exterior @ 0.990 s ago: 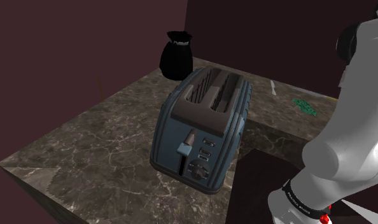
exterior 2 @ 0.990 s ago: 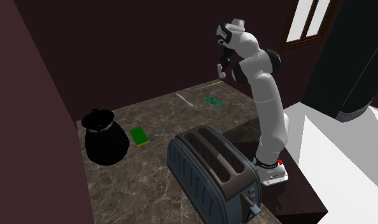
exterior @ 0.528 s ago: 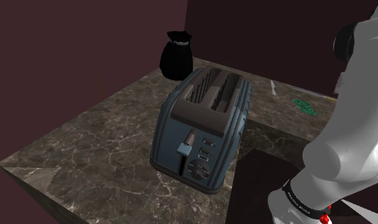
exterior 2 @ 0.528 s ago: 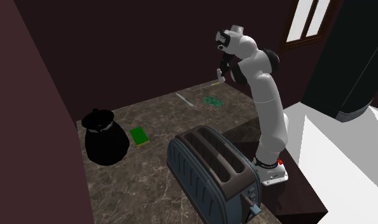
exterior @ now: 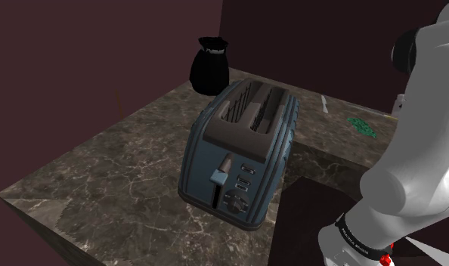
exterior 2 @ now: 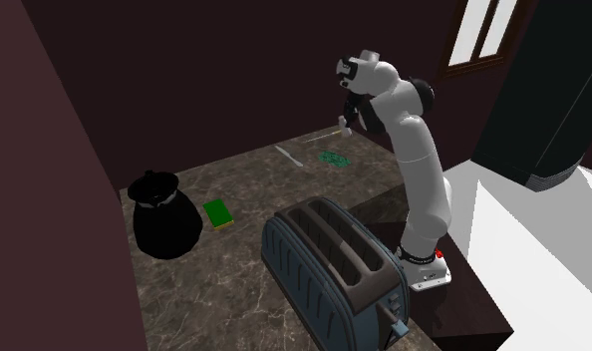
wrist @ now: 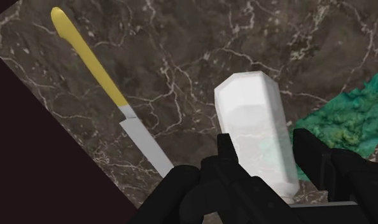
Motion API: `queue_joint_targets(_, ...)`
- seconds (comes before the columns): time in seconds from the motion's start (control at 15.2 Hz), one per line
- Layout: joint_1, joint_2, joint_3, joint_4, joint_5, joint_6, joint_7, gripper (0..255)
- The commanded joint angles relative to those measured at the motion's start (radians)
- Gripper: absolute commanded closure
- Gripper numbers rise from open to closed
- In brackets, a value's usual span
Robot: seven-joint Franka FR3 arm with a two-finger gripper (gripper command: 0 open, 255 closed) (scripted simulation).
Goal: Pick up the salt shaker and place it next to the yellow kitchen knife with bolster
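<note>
The jaws are closed on the shaker [wrist: 254, 127], one finger on each side of it. The shaker is white and looks lifted up off the table [wrist: 200, 38]. The knife [wrist: 111, 95] lies flat on the table close by. Its yellow handle points away from the jaws and its grey blade points toward them. A green thing [wrist: 347, 121] lies on the other side of the shaker.

I think the step now is to carry the shaker over and set it down by the knife. To do it well, go slow and hold the shaker straight up. Pick a bare spot just beside the blade, not on top of it. Go down until the bottom sits on the table, then let go.
</note>
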Motion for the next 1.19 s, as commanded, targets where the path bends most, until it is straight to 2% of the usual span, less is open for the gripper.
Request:
queue_joint_targets(0.0,0.002,0.006,0.005,-0.021,0.008,0.022,-0.009,255)
queue_joint_targets(0.59,-0.003,0.042,0.036,-0.098,0.054,0.11,-0.055,255)
queue_joint_targets(1.12,-0.003,0.044,0.038,-0.1,0.055,0.112,-0.056,255)
